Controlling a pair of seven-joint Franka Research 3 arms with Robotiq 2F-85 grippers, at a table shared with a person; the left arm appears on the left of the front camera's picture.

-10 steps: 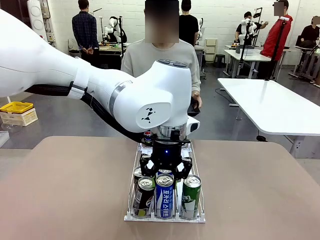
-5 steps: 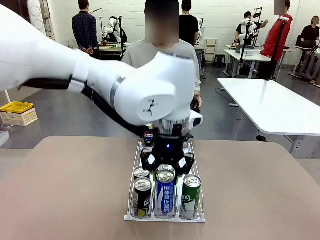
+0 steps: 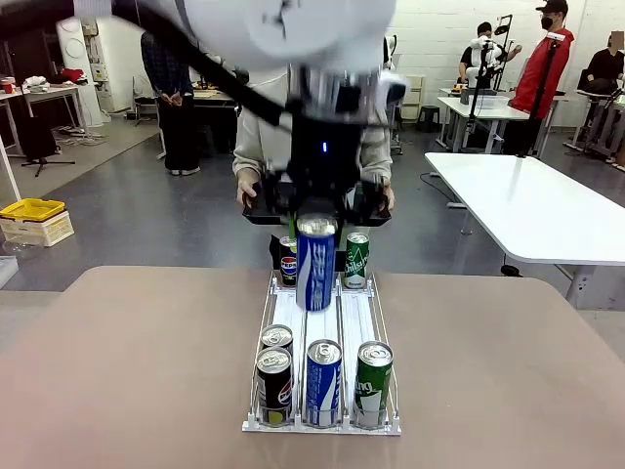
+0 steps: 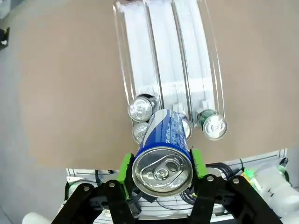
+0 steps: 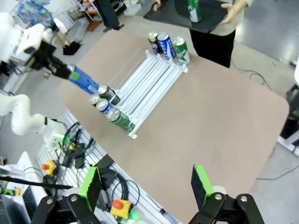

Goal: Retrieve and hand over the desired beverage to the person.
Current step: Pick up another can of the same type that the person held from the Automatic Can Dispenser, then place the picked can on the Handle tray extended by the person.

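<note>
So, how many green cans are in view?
3 green cans: one at the near end of the rack, one at its far end, one on the person's tray. More may be hidden.

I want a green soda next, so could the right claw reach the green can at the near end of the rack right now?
Probably yes. The right claw is open and holds nothing, and the green can stands uncovered in the rack. The left claw has lifted a blue can above it, leaving the way free.
</note>
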